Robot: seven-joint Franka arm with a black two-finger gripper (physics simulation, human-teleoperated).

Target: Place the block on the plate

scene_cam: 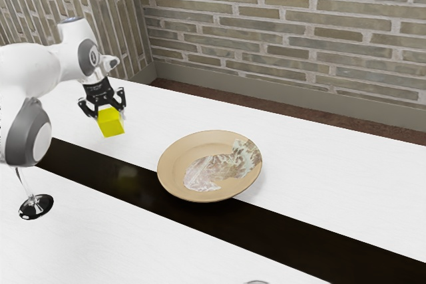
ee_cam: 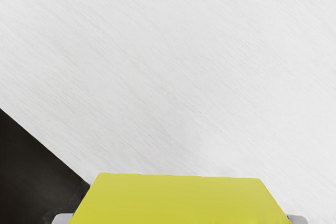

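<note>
Brick walls (scene_cam: 286, 24) rise behind the table (scene_cam: 333, 164), with a pale baseboard (scene_cam: 266, 84) and a strip of reddish-brown floor (scene_cam: 279, 110) along their foot. Across the white tabletop runs a broad, glossy black band (scene_cam: 299, 234), set at a slant in the exterior view. The tan plate (scene_cam: 174, 164) lies partly over that band and partly over the white surface beyond it; a mottled patch of white, brown and grey-green covers part of its face. Toward the exterior view's left, on the white part at the near side of the band, stands a stemmed glass (scene_cam: 37, 207) with a dark, shiny foot; the arm (scene_cam: 50, 71) hides its upper part. At the exterior view's lower edge a thin curved rim (scene_cam: 256, 282) peeps in, too little of it to name.

The gripper (scene_cam: 105, 114) is closed on the yellow block (scene_cam: 111, 124), one fingertip against each of two opposite sides, set apart by the block's width. The block is held up above the table, well apart from the plate, toward the exterior view's left of it. White tabletop and a stretch of the black band lie between block and plate.
</note>
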